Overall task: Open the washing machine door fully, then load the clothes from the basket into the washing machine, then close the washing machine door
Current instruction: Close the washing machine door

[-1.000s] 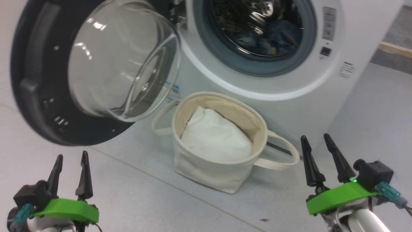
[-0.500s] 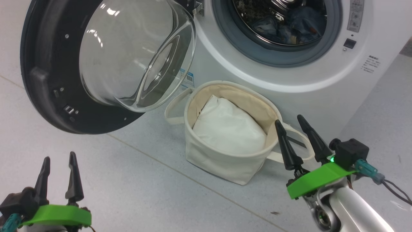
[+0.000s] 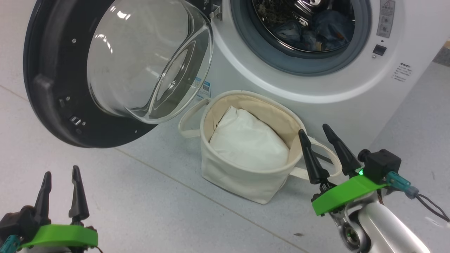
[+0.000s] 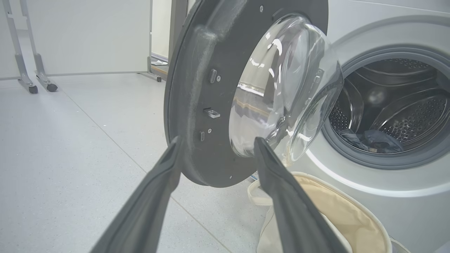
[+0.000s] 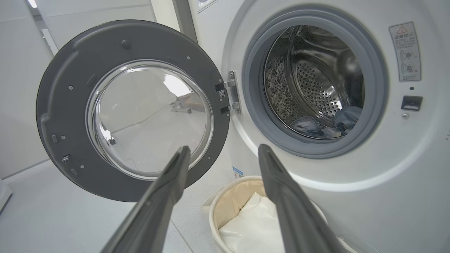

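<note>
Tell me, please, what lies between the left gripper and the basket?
In the head view, nothing but bare grey floor, crossed by a thin seam line, lies between the left gripper and the basket.

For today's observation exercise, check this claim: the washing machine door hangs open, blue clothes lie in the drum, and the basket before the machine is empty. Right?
Not quite. The basket is not empty: the head view shows a plain white bundle in it. The washing machine door does hang open, and the clothes do lie in the drum.
</note>
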Robot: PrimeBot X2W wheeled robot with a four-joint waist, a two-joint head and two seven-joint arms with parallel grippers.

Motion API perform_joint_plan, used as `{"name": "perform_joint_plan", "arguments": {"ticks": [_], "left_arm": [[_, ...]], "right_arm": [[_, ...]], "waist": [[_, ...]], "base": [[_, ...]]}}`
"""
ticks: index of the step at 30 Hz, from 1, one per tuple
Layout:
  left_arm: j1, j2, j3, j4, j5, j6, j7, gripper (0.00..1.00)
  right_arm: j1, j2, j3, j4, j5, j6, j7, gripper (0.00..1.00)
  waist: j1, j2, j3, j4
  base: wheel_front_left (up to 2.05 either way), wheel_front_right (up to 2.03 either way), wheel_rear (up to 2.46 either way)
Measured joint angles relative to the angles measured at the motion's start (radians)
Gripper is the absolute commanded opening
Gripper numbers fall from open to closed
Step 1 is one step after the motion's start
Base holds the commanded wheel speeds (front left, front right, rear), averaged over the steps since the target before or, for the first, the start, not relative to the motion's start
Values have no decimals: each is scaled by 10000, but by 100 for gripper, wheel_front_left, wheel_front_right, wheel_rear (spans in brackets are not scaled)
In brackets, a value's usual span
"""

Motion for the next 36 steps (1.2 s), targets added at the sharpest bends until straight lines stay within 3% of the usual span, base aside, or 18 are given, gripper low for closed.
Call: {"name": "perform_joint_plan", "arguments": {"ticks": [11, 12, 13, 14, 18, 22, 29, 32, 36], "left_arm": [[-6, 38, -142, -107, -119, 0, 0, 100], [-10, 71, -163, -188, -121, 0, 0, 91], [-12, 117, -198, -305, -123, 0, 0, 13], [-31, 155, -232, -458, -174, 0, 0, 0], [-406, 274, -263, -1204, -840, 0, 0, 0], [-1637, 917, -48, -1045, -2157, 2, 2, 0], [-3923, 1478, 1174, 1588, -4314, 40, 1522, 0], [-5102, 1795, 1814, 3620, -5432, 380, 2780, 0], [-5789, 2278, 2357, 4857, -5985, 585, 3252, 0]], "right_arm": [[43, 65, -125, -4, -4, 0, 2, 100], [73, 69, -159, -15, -4, 0, 0, 100], [123, 71, -196, -21, -6, 0, 0, 100], [188, 75, -240, -25, -6, 0, 0, 100], [430, 79, -393, -77, -10, 0, 2, 100], [649, 102, -531, -136, -25, 0, 2, 100], [1118, 194, -940, -299, -111, 0, 2, 100], [1512, 196, -1124, -318, -213, 0, 2, 100], [1652, 188, -1172, -412, -307, 0, 2, 100]], "waist": [[0, 0, -167, -53], [0, 0, -185, -61], [0, 0, -206, -70], [0, 0, -232, -80], [-1, 0, -367, -137], [-1, 0, -533, -255], [-1, 0, -781, -490], [-1, 0, -919, -657], [-2, 0, -951, -872]], "base": [[0, 0, 0], [0, 0, 0], [0, 0, 0], [0, 0, 0], [0, 0, 0], [0, 0, 0], [0, 0, 0], [0, 0, 0], [0, 0, 0]]}}
